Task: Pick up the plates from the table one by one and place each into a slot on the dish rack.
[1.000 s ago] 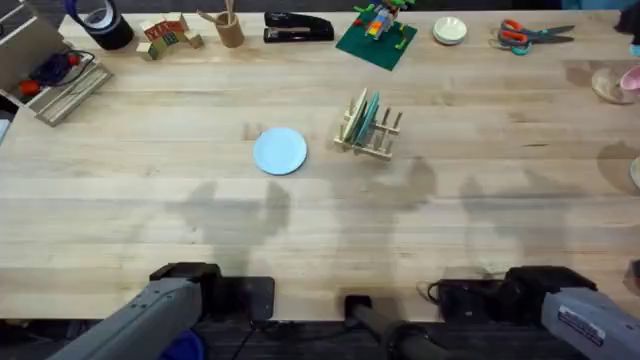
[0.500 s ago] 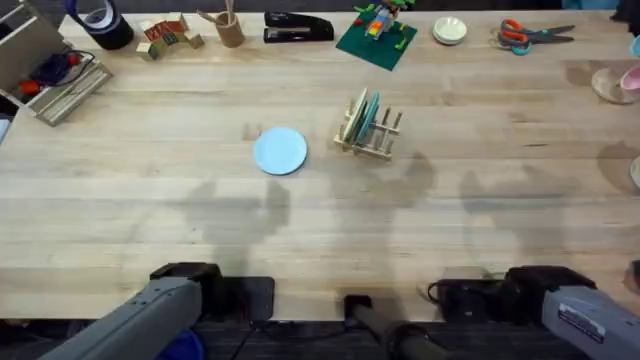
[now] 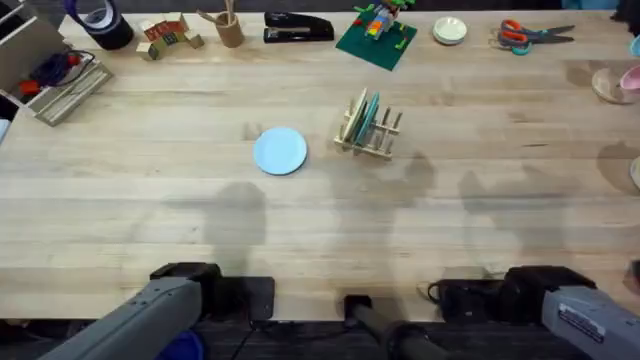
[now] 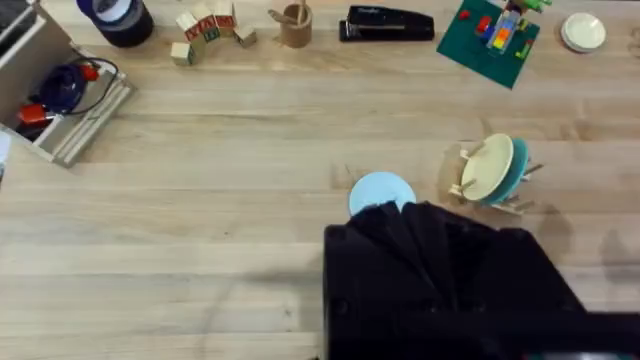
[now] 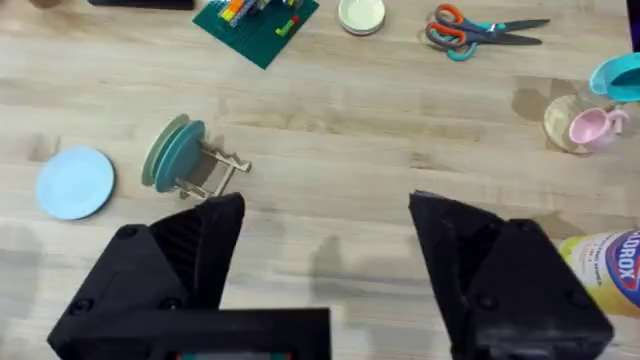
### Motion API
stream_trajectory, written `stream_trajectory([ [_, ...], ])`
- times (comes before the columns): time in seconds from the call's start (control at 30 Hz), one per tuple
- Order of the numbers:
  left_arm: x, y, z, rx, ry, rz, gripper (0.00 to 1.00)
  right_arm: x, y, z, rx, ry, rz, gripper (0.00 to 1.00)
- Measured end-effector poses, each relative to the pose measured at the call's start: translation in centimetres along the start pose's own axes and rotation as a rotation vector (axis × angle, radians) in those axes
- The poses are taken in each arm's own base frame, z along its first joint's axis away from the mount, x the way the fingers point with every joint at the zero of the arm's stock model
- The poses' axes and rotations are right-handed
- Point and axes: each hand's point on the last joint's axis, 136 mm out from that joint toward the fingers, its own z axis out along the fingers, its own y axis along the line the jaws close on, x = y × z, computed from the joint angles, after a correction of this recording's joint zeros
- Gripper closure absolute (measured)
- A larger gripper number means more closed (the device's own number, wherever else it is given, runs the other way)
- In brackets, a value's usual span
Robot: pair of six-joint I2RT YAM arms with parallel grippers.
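Right hand (image 5: 325, 250): fingers spread, empty
Left hand (image 4: 450, 270): state unclear
Plates: one blue (image 3: 280, 151) on counter (image 3: 150, 200); two in dish rack (image 3: 368, 125)

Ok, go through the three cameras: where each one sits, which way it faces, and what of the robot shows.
Overhead: fixed above the arm bases, looking down and forward over the table; both arms show at the bottom edge.
Left wrist: on the left arm, facing the light blue plate; its dark left hand blocks the foreground.
Right wrist: on the right arm, facing the dish rack; the right hand is open.
All three share the plate and the rack.
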Motion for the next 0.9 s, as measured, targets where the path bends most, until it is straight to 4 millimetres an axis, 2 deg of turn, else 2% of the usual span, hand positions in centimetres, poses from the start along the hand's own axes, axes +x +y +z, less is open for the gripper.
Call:
stream_trajectory([
  [0.3, 0.1, -0.7, 0.0, 0.04, 0.004, -0.004, 0.958, 0.0, 0.0, 0.0, 0.0, -0.001, 0.0, 0.008],
  [0.63, 0.2, -3.8, -0.1, 0.222, 0.027, -0.006, 0.958, 0.0, 0.0, 0.0, 0.0, -0.001, 0.0, 0.007],
  [0.9, 0.2, -6.4, 2.2, 0.387, 0.145, -0.031, 0.96, 0.0, 0.0, 0.0, 0.0, -0.001, 0.0, 0.007],
])
